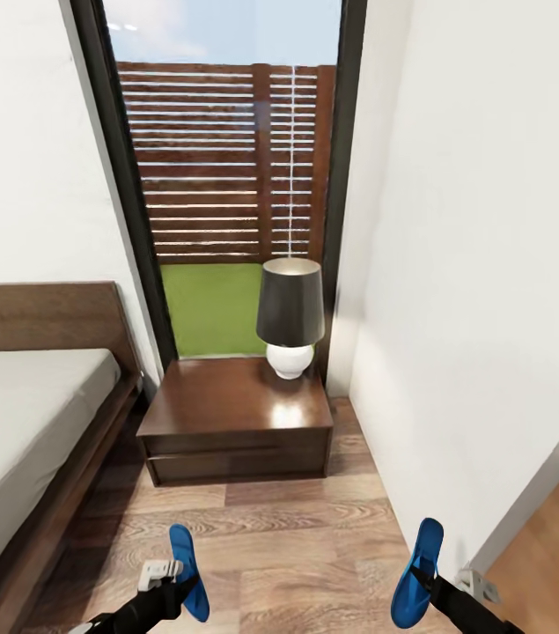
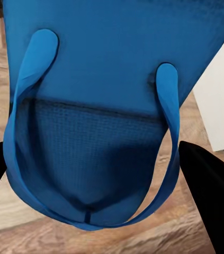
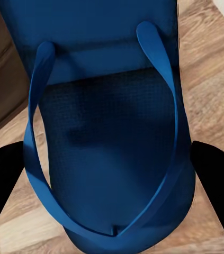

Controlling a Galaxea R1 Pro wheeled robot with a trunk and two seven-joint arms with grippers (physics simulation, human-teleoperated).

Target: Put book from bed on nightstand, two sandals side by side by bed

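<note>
A blue sandal (image 1: 187, 568) is carried by the left gripper (image 1: 173, 583) low at the left of the head view, above the wood-plank floor (image 1: 297, 537); a second sandal (image 1: 418, 572) is carried by the right gripper (image 1: 427, 588) low at the right, close to the white wall (image 1: 481, 264). Both sandals are held off the floor, standing roughly on edge with their toes pointing toward the robot.

In the left wrist view the left sandal (image 2: 117, 106) is seen lying between the two dark fingers (image 2: 212, 201), with the looped strap (image 2: 167, 159) spanning the gap; the jaws are clamped on it, one finger at each side edge of the sole. The same is seen in the right wrist view: the right sandal (image 3: 112, 137) sits between the dark fingers (image 3: 217, 185), its Y-strap (image 3: 162, 95) arching over the footbed, the jaws closed on it.

What the wrist views leave out is supplied by the head view (the setting of the room). The nightstand (image 1: 239, 418) is seen ahead against the tall window (image 1: 226, 176), with a dark-shaded lamp (image 1: 290, 317) on its top. The bed (image 1: 24, 423) is seen at the left, just beside the nightstand, with its off-white mattress and brown headboard (image 1: 46, 315). The sandals are held well apart from each other, both short of the nightstand.
</note>
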